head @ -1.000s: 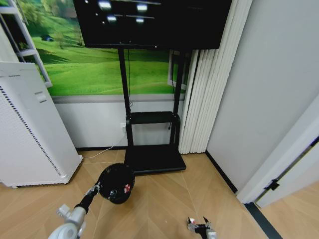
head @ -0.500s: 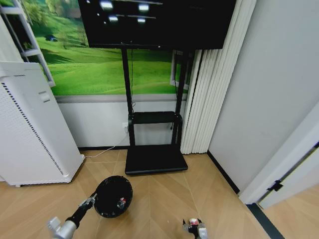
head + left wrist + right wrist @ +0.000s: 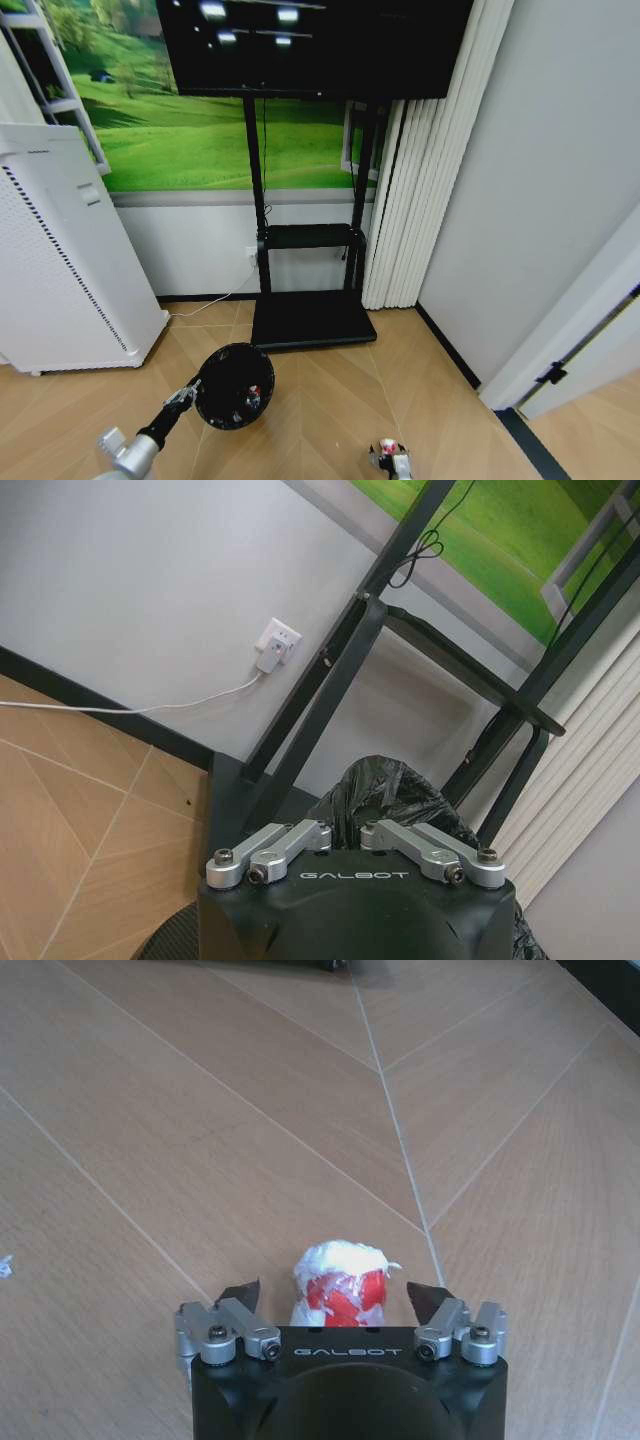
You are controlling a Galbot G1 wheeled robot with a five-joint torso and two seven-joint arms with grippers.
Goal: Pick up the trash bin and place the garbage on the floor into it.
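Observation:
The trash bin (image 3: 235, 386), black wire mesh with a black liner (image 3: 392, 788), hangs tilted just above the wooden floor. My left gripper (image 3: 187, 396) is shut on its near rim, with the jaws meeting at the liner edge (image 3: 345, 832). A small red-and-white piece (image 3: 251, 398) lies inside the bin. My right gripper (image 3: 392, 457) is low at the front right. It stands open around a red-and-white piece of garbage (image 3: 340, 1280), with a gap between the piece and each fingertip (image 3: 242, 1293).
A tall white air purifier (image 3: 70, 260) stands at the left, its cord (image 3: 200, 308) running to a wall socket. The black TV stand's base (image 3: 310, 320) lies just behind the bin. White curtain folds (image 3: 410, 200) and a grey wall close off the right side.
The head camera shifted slightly a second ago. Over the last half second the bin has risen a little and moved right in my left gripper. The right gripper has moved down.

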